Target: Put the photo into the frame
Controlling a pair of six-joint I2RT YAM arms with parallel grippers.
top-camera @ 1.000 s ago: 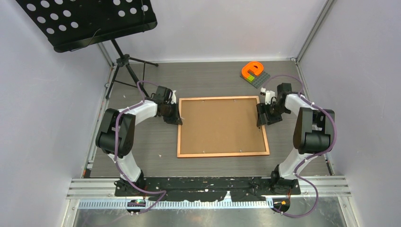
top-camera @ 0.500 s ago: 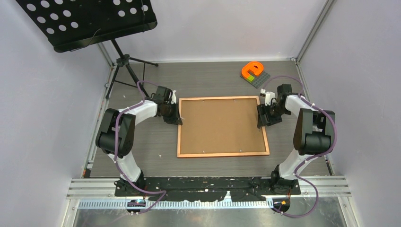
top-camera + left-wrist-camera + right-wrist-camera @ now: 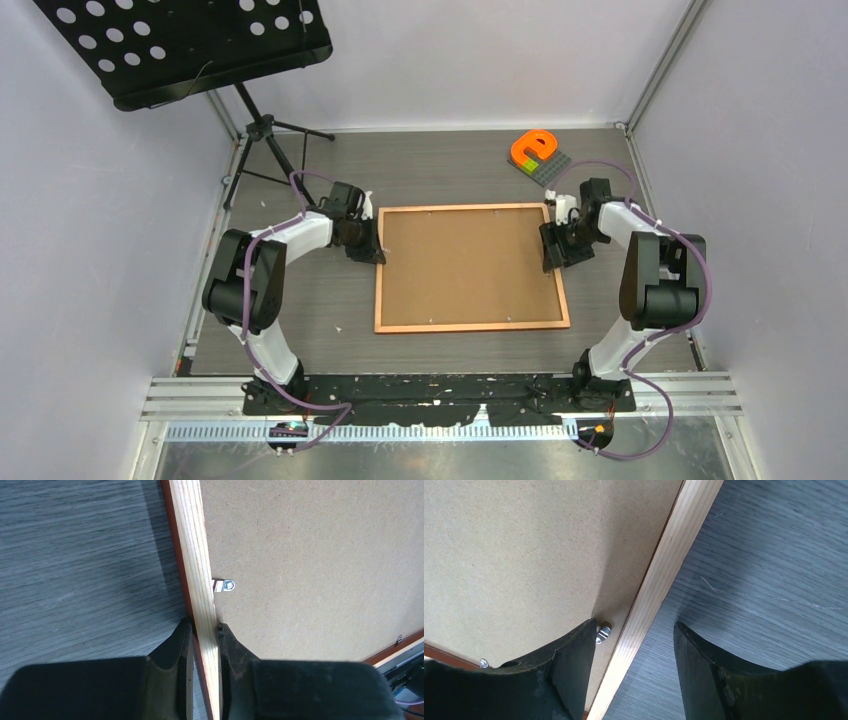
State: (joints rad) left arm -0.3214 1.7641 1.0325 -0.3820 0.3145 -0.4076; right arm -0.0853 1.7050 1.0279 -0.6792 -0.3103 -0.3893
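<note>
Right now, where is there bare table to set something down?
Free: the strip between the frame and the arm bases, and the far strip behind the frame. Crowded: orange toy far right, stand legs far left, left gripper and right gripper at the frame's sides.

You are working in a robotics lab test cell, not a home or a shop. Plain pale walls (image 3: 470, 60) box in the grey wood-grain worktop (image 3: 450, 165) on three sides, with bare aluminium posts (image 3: 662, 60) in the far corners. The left arm (image 3: 300, 232) and the right arm (image 3: 660, 265) are bolted beside a metal rail (image 3: 700, 395) at your near edge, with purple cables (image 3: 700, 270) looping along them. A black perforated music stand (image 3: 190, 45) on a tripod and an orange toy block (image 3: 533, 148) on a grey plate sit at the back.
</note>
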